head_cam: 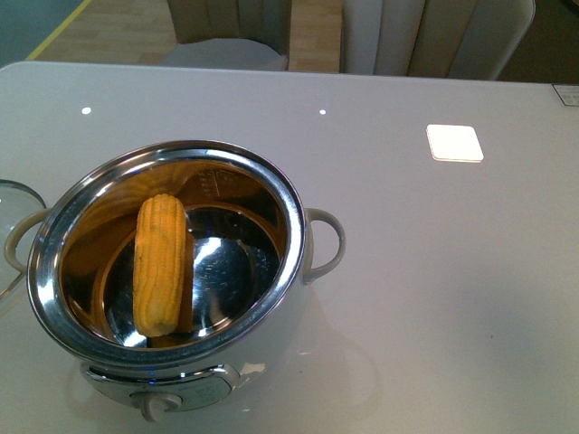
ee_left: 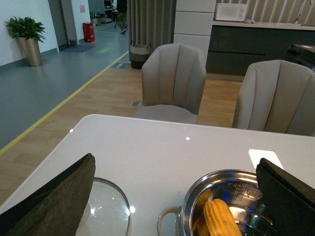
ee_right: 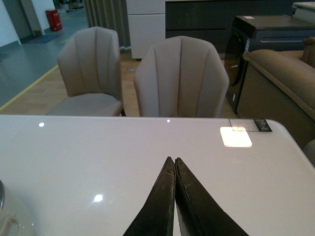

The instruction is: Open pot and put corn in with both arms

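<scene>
The pot (head_cam: pixel 295 237) stands uncovered at the table's front left, its shiny steel inside showing. The yellow corn (head_cam: pixel 158 264) lies inside it, leaning against the inner wall. The glass lid (head_cam: pixel 11 201) rests flat on the table left of the pot. Neither arm shows in the front view. In the left wrist view my left gripper (ee_left: pixel 176 160) is open and empty, raised above the table, with the lid (ee_left: pixel 112 206) and the pot (ee_left: pixel 193 196) holding the corn (ee_left: pixel 220 220) below it. My right gripper (ee_right: pixel 172 160) is shut on nothing, over bare table to the right of the pot.
A bright white square (head_cam: pixel 454 142) lies on the white table (head_cam: pixel 434 289) at the back right. Beige chairs (ee_left: pixel 173 81) stand behind the table's far edge. A sofa arm (ee_right: pixel 285 69) is off the table's right end.
</scene>
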Motion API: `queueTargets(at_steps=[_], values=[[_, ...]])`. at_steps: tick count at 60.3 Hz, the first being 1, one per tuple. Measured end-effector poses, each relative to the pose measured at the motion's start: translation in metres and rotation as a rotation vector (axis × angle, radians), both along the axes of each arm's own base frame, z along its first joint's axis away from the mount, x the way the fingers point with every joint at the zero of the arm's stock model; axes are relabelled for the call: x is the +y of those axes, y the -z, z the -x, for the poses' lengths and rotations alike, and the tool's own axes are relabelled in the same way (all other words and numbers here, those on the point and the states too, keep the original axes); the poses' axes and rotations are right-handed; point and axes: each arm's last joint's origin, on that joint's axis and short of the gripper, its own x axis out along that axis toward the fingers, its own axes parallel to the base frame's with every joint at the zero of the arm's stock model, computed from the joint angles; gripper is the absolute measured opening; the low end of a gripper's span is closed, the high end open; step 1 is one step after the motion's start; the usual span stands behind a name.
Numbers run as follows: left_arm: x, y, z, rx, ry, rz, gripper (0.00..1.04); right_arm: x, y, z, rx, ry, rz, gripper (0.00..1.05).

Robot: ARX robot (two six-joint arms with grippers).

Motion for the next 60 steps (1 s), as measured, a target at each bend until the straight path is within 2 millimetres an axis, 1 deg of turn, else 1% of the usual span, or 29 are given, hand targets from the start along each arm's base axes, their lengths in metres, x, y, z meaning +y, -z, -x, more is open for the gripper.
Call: queueTargets(at_steps=[24,60], values=[[0.000,0.000,0.000,0.000,0.000,0.000,0.98,0.000,0.012,0.013,-0.016,0.000,0.000,0.02],[0.000,0.000,0.000,0.000,0.000,0.000,0.98,0.000,0.011,0.026,-0.026,0.000,0.000,0.02]])
